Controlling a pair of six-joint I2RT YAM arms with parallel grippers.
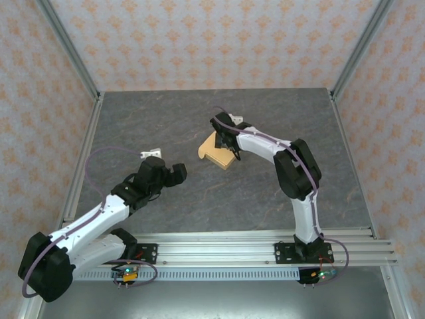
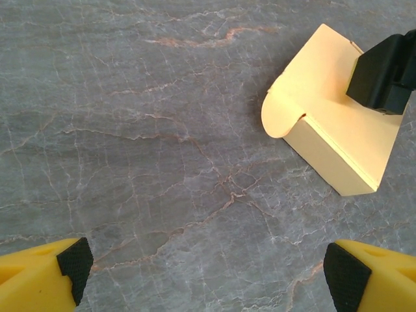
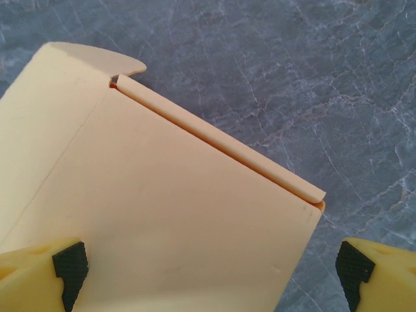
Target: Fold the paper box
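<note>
While I watch the overhead feed, I see the paper box (image 1: 216,153) lying on the grey marbled table (image 1: 146,119), a little right of centre and towards the far half. It looks like a flat, light orange-tan packet, with one rounded flap (image 2: 278,117) sticking out at a corner on the side facing the left arm.

My right gripper (image 1: 229,145) hangs directly over the box. From its wrist camera the jaws of the right gripper (image 3: 212,272) stand wide apart. One black pad (image 3: 70,265) sits over the box's top panel (image 3: 162,221). The other pad (image 3: 354,276) is out past the box's edge, over bare table. Nothing is clamped. I cannot tell whether that first pad touches the cardboard or floats just above it. A narrow folded lip (image 3: 214,140) runs along the far edge of the panel.

My left gripper (image 1: 179,173) sits apart from the box, to its left and nearer the bases. Its wrist view shows the left gripper (image 2: 209,270) spread wide, holding nothing, with only stone-patterned surface between the pads. The box (image 2: 328,143) lies ahead of it, to the upper right, under the right arm's dark finger (image 2: 383,71).
</note>
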